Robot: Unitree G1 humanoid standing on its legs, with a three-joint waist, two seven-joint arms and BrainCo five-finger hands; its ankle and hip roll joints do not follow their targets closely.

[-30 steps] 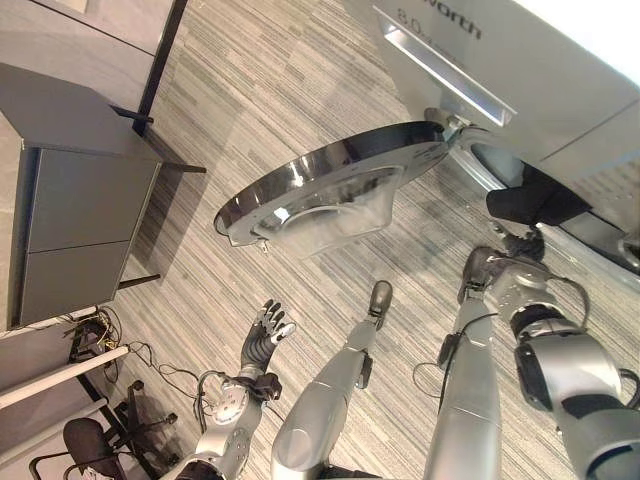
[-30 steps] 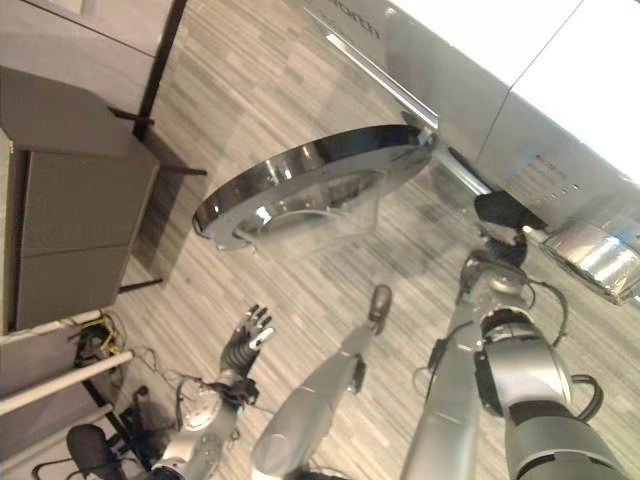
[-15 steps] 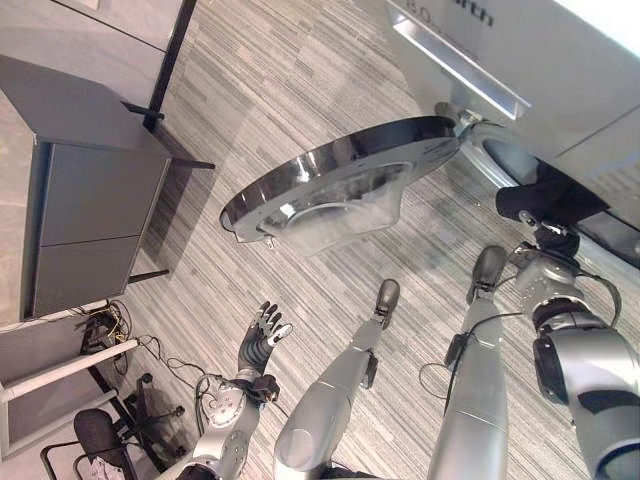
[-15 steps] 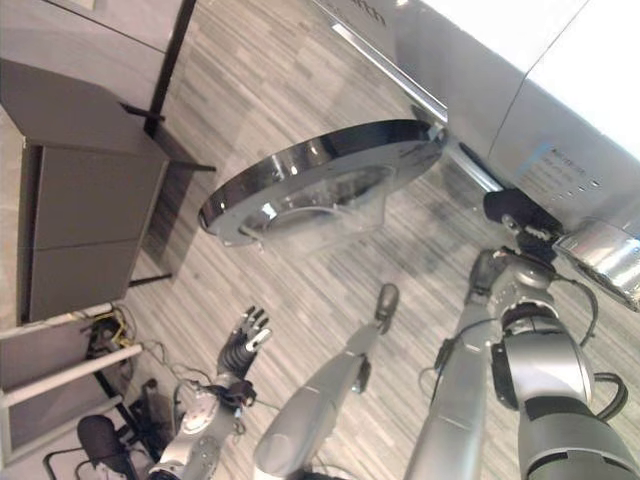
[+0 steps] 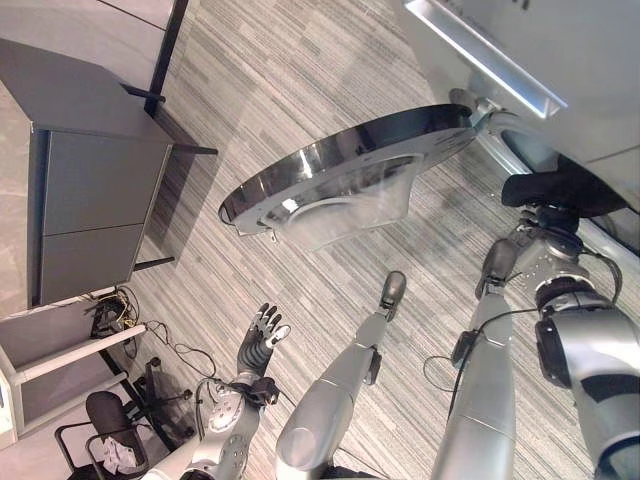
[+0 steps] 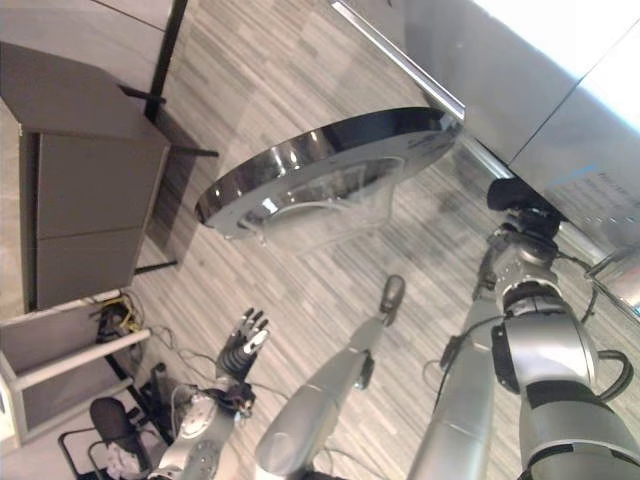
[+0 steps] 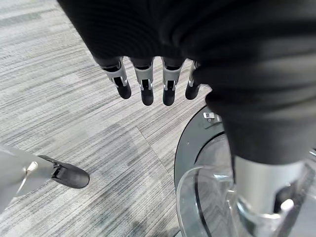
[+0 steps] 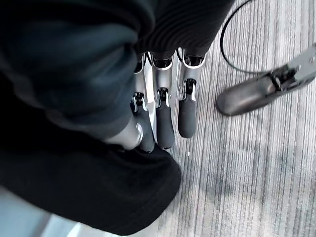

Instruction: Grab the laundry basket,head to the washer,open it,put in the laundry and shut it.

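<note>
— We stand over a grey striped carpet floor (image 5: 300, 60) that runs all the way across the room. What lies nearest to us?

— Our left hand (image 5: 262, 338), low at our left side. It hangs free above the carpet, palm facing inward and spread wide, its fingers (image 7: 143, 89) straight in a row and holding nothing. Beside it at the left edge we see a black office chair (image 5: 100, 420) and a pale shelf frame (image 5: 60, 360).

— And further out?

— The washer door (image 5: 350, 175), swung fully open. It is a round, dark-rimmed disc with a clear glass bowl bulging from its middle, and it juts out over the floor from its hinge on the right. In our left wrist view its rim and glass bowl show just beyond the hand, apart from it.

— Where is the laundry?

— A dark piece of laundry (image 5: 560, 188) sits at the front of the washer (image 5: 560, 50), just right of the door's hinge. Our right hand (image 8: 165, 123) is raised right up against it, touching the cloth. The fingers and thumb show in front of the dark fabric in our right wrist view, but we cannot tell whether the hand grips the cloth or only rests against it.

— And beyond that?

— The washer's pale body takes up the upper right, with a long bright handle strip across its front. Well apart from it, on the far left, a grey cabinet (image 5: 95, 190) stands on thin black legs.
</note>
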